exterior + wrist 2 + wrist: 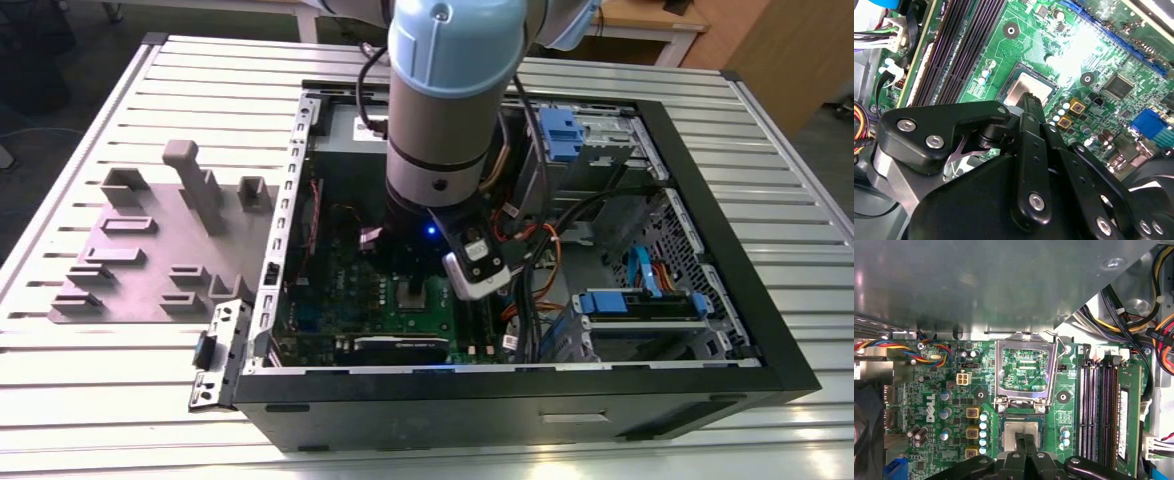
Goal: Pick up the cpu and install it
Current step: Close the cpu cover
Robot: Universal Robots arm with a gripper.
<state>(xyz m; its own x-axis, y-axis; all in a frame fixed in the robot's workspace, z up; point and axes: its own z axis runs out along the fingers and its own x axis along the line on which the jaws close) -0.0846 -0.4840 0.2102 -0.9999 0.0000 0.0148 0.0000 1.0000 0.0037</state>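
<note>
gripper point(1024, 438): fingers closed together, nothing held, tips over cpu top, contact unclear | cpu point(1010, 432): flat in socket point(1000, 440) on board point(929, 390) | frame point(998, 370): swung up, leaving socket open for seating

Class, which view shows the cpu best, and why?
The first wrist view: it looks squarely down on the cpu, the claw over one edge. The second wrist view shows it slanted, half hidden. The exterior view leaves it too small to tell.
</note>
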